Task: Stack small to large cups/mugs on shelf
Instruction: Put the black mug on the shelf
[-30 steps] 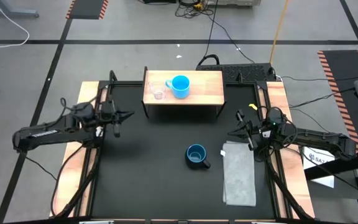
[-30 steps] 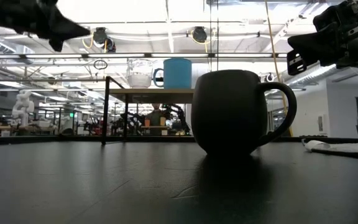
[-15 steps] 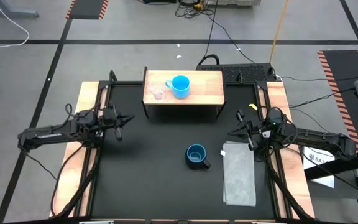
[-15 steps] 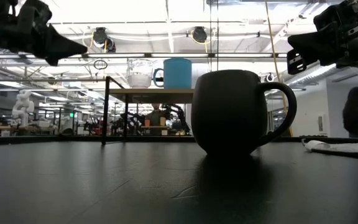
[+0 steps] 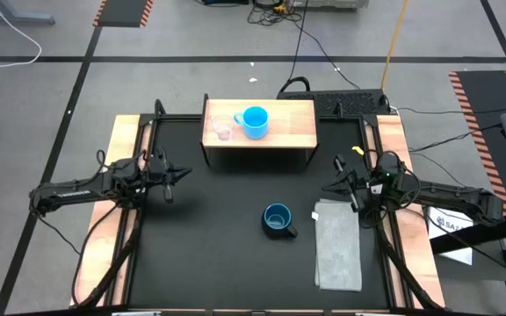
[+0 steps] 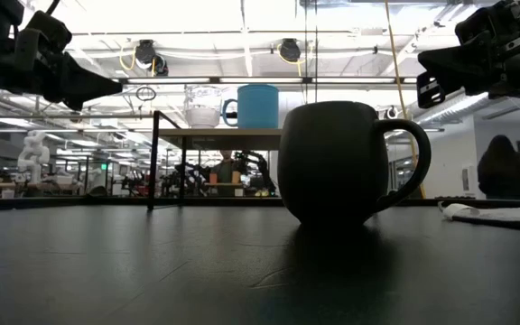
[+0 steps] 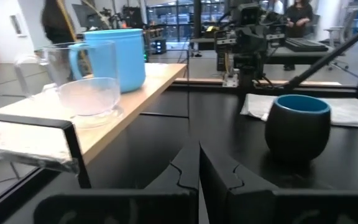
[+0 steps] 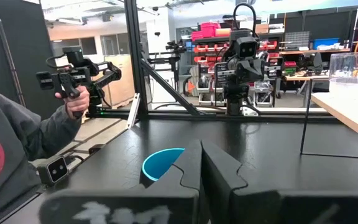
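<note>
The shelf (image 5: 275,132) stands at the table's far middle. On its wooden top rest the tiny clear cup (image 5: 223,130) and, to its right, the light-blue mug (image 5: 255,121), both upright on their bases. The dark navy mug (image 5: 278,219) stands upright on the black table top, right of centre. My left gripper (image 5: 183,172) hovers shut at the table's left side, pointing level toward the right, with nothing in it. My right gripper (image 5: 328,187) hovers shut at the right side, above and right of the navy mug (image 8: 160,165), touching nothing.
A folded grey cloth (image 5: 337,246) lies right of the navy mug. A person (image 8: 17,143) holding a hand-held device sits beside the table in the right wrist view. Bare black table top stretches between the two arms and in front of the shelf.
My left gripper has sunk lower and drifted a little toward the table's near edge, still level and shut. My right gripper and the cups have kept still.
</note>
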Robot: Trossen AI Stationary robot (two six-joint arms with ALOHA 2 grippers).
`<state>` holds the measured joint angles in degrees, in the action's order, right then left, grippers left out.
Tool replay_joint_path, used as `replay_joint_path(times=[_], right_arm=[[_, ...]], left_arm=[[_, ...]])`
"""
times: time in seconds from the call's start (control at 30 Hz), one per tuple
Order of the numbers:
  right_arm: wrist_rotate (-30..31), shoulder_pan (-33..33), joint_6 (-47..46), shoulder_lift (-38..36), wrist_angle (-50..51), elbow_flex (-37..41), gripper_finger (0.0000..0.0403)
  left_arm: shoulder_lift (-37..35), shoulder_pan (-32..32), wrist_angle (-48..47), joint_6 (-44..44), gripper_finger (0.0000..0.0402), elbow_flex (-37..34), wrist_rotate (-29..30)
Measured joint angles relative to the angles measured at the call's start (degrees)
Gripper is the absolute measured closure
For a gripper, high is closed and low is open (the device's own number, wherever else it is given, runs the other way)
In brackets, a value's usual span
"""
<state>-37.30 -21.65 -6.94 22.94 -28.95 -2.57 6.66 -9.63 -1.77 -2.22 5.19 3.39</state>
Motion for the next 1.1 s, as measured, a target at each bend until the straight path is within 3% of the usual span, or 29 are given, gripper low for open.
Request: replay_joint_path(times=[0.23, 0.57, 0.77, 0.9, 1.1], right_arm=[[0.00, 0.00, -1.70, 0.00, -0.02, 0.00, 0.0403], [0.00, 0.00, 0.81, 0.00, -0.46, -0.02, 0.0403], [0.04, 0.00, 2.28, -0.03, -6.75, -1.19, 0.0402], [3.50, -0.03, 2.38, 0.16, -2.69, -6.18, 0.0386], [10.16, 0.00, 7.13, 5.41, 15.91, -17.11, 0.0326]], left_arm=[[0.02, -0.02, -0.23, -0.60, 0.0399, -0.02, -1.42], [0.04, -0.02, -0.23, -0.63, 0.0377, 0.00, -1.42], [0.08, -0.02, -0.33, -0.87, 0.0376, -0.01, -1.41], [0.08, -0.02, -1.04, -0.83, 0.0376, 0.00, -1.44], [0.08, -0.02, -2.65, -0.94, 0.0376, 0.00, -1.48]])
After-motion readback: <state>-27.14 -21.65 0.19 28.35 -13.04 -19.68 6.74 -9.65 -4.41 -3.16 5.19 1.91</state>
